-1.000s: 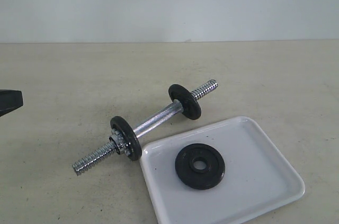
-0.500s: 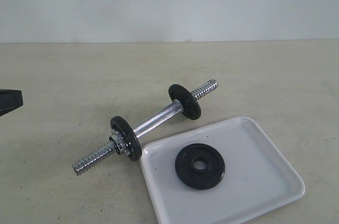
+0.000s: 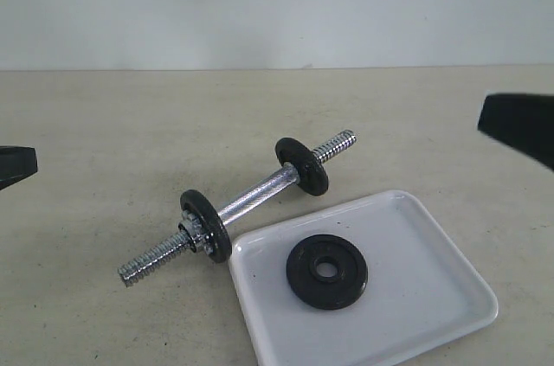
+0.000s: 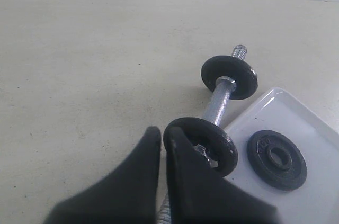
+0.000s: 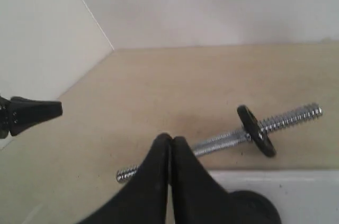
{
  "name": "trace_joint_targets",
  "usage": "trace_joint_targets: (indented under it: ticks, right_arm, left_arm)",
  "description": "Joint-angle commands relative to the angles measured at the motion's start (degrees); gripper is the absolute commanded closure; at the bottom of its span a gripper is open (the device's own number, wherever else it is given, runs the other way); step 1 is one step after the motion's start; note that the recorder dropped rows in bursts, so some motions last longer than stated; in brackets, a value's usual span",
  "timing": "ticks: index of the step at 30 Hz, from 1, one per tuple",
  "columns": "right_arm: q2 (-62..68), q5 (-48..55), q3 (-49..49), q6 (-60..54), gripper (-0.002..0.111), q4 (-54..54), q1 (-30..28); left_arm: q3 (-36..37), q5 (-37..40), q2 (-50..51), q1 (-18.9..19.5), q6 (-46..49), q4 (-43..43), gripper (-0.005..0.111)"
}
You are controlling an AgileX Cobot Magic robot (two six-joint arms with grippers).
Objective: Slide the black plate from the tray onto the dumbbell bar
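Both tools are shut and hold nothing: the left tool (image 4: 161,132) has its fingers pressed together well to the left of the near end of the bar, and the right tool (image 5: 171,139) hangs shut over the desk near the tray, well clear of the plate.

The black plate (image 3: 327,271) lies flat in the white tray (image 3: 433,301), roughly at its middle, hub and centre hole facing straight up. We judge that the task has not begun. The plate must be gripped, lifted, tipped on edge, lined up with a threaded end and slid on.

The dumbbell bar (image 3: 255,197) lies on the desk (image 3: 104,124) just beside the tray. In the exterior view its long axis runs from near left to far right. It carries two other black discs (image 3: 206,226), one toward each end, and both threaded ends stick out bare beyond them. The plate's hole axis stands upright while the bar lies level, so we expect a quarter turn is needed.
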Motion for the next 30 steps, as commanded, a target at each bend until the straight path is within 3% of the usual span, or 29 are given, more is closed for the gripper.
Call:
trace_joint_targets:
  ticks: [1, 12, 17, 20, 27, 30]
  right_arm:
    - [5.44, -3.38, 2.28, 0.22, 0.109, -0.33, 0.15]
    - [12.83, -11.56, 2.59, 3.43, 0.109, -0.33, 0.15]
    - [12.83, -9.6, 1.6, -0.87, 0.109, 0.78, 0.15]
    - [12.83, -6.48, 0.65, -10.86, 0.109, -0.33, 0.15]
    - [12.83, 4.18, 0.56, -60.72, 0.109, -0.33, 0.15]
    - [12.83, 11.74, 0.56, -68.01, 0.109, -0.33, 0.15]
  left_arm:
    - [0.29, -0.63, 0.15, -0.45, 0.2, -0.6, 0.102]
    - [0.29, -0.63, 0.15, -0.45, 0.2, -0.6, 0.102]
    - [0.29, -0.63, 0.15, -0.45, 0.2, -0.6, 0.102]
    - [0.29, -0.63, 0.15, -0.45, 0.2, -0.6, 0.102]
    - [0.29, -0.63, 0.15, -0.45, 0.2, -0.6, 0.102]
    - [0.29, -0.63, 0.15, -0.45, 0.2, -0.6, 0.102]
